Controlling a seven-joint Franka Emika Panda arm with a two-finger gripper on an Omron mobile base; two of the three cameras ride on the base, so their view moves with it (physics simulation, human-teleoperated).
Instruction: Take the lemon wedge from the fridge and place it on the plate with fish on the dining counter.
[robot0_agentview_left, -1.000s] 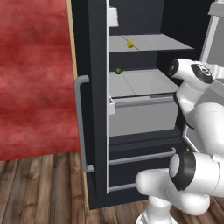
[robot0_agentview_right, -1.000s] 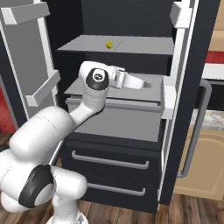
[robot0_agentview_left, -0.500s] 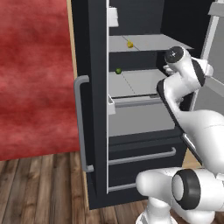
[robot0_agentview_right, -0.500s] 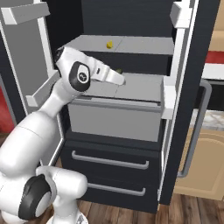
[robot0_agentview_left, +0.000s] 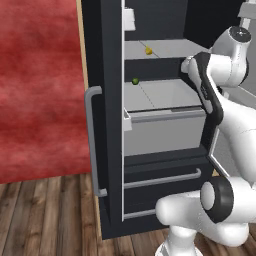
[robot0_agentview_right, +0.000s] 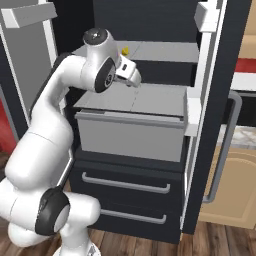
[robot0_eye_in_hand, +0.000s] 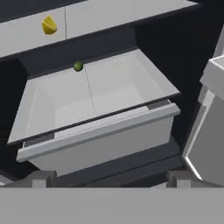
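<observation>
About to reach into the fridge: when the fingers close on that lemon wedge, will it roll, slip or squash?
The lemon wedge is far smaller than the gripper, so it could slip out sideways. Its rounded back suggests it may rock or skid on the smooth shelf rather than roll far. Probably light and soft; squeeze gently.

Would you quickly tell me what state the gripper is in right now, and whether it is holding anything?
Gripper: open and empty; the lemon wedge sits on the fridge shelf ahead.
</observation>
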